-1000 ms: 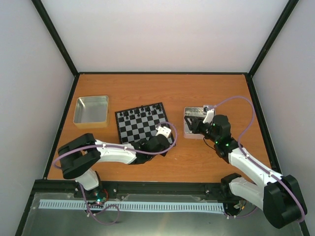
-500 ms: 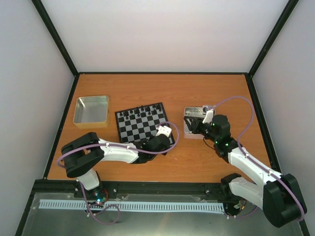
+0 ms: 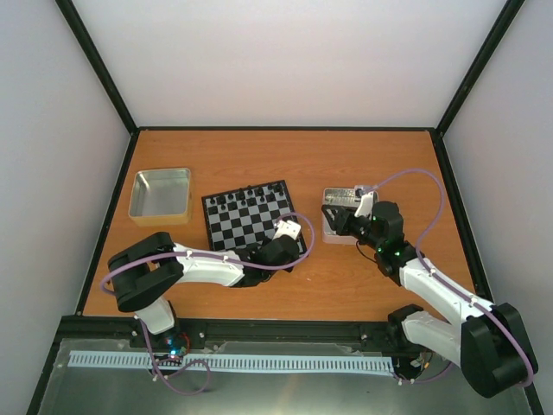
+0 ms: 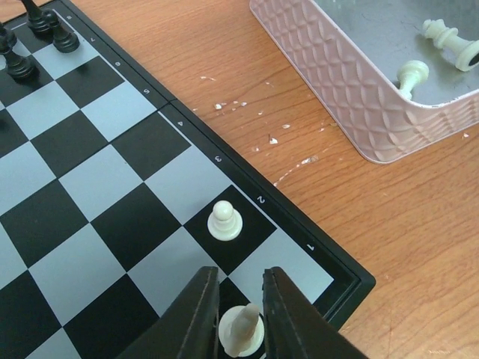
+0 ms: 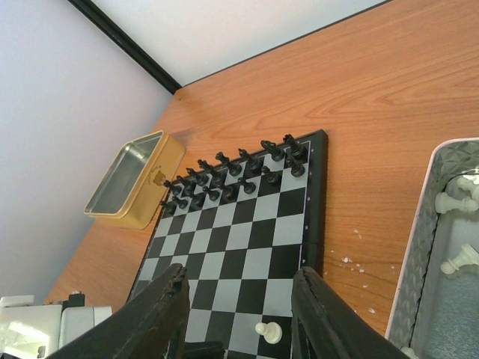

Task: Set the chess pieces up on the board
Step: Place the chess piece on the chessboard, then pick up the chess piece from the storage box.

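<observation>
The board (image 4: pixel 112 187) lies under my left gripper (image 4: pixel 240 275), which hangs over its near right corner (image 3: pixel 298 249). A cream-white chess piece (image 4: pixel 241 329) stands on a black square between the left fingers. The jaws are parted a little, with a gap showing beside its slim body. A white pawn (image 4: pixel 224 221) stands one square further on. More white pieces (image 4: pixel 412 75) lie in the pink-walled tray (image 4: pixel 359 97). My right gripper (image 5: pixel 241 277) hovers open and empty at that tray's left edge (image 3: pixel 344 226), facing the board (image 5: pixel 247 247).
Black pieces (image 5: pixel 232 176) fill the board's two far rows. A gold tin (image 3: pixel 160 194) with a silver inside sits left of the board. White crumbs (image 4: pixel 269 138) dot the wood between board and tray.
My left jaws have eased apart around the white piece, which stands on its square. The right gripper has drifted slightly left over the tray.
</observation>
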